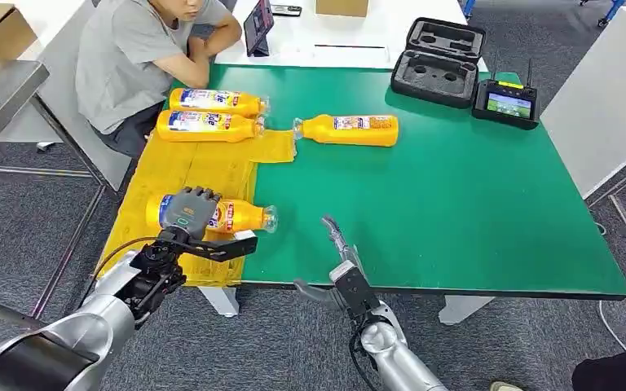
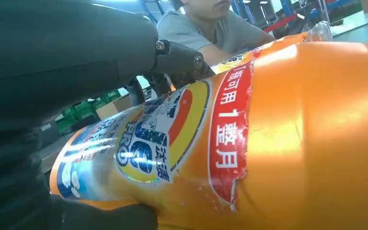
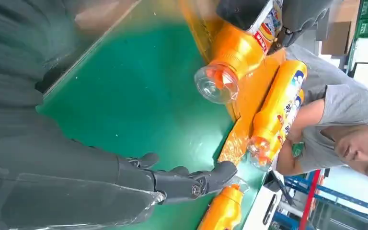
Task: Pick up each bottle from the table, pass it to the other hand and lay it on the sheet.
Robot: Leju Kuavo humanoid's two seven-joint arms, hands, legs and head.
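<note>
An orange bottle (image 1: pixel 240 216) with a clear cap lies across the near part of the yellow sheet (image 1: pixel 196 167), cap over the green table (image 1: pixel 456 204). My left hand (image 1: pixel 189 213) grips it from above, fingers around its label; up close the bottle (image 2: pixel 278 143) sits against the dark hand (image 2: pixel 52 72). Two more orange bottles (image 1: pixel 216 102) (image 1: pixel 208 125) lie side by side at the sheet's far end. Another bottle (image 1: pixel 350 129) lies on the green table, cap at the sheet's edge. My right hand (image 1: pixel 336 238) is open over the table's front edge, its fingers (image 3: pixel 191 183) stretched out and holding nothing.
A person in a grey shirt (image 1: pixel 143 49) sits at the table's far left corner, close to the sheet. A black foam case (image 1: pixel 438 61) and a controller with a screen (image 1: pixel 505 102) stand at the far right. A tablet (image 1: pixel 257 26) leans behind on a white table.
</note>
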